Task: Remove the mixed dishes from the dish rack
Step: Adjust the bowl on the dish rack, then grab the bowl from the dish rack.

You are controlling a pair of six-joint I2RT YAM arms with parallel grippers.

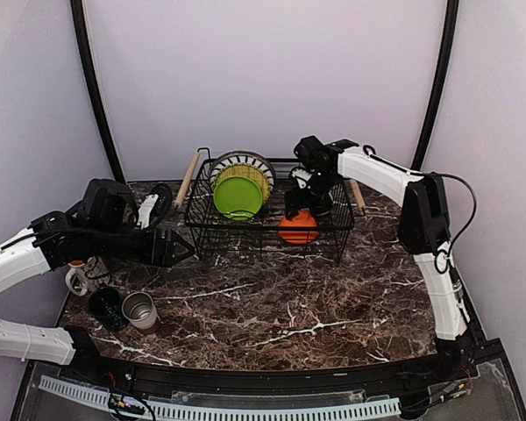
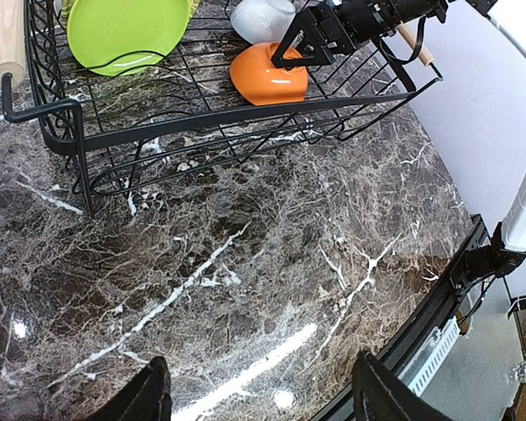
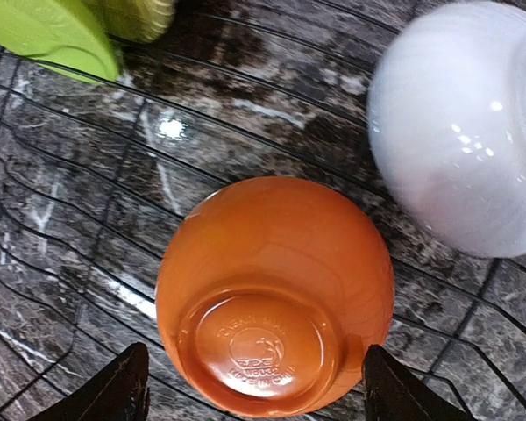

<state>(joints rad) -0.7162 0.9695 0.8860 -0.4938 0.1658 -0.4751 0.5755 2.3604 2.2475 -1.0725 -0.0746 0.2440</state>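
- Right gripper (image 3: 253, 347): jaws spread wide, flanking the upturned orange bowl (image 3: 272, 272) at lower centre, inside the dish rack (image 1: 245, 232); not clamped.
- Left gripper (image 2: 261, 360): released, empty, at bottom edge above marble table (image 2: 245, 263).

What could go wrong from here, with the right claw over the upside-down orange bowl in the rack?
The right claw straddles the orange bowl, smooth and rounded outside; on closing, it might squirt free. The white bowl sits close beside it in the dish rack, so a finger could knock it.
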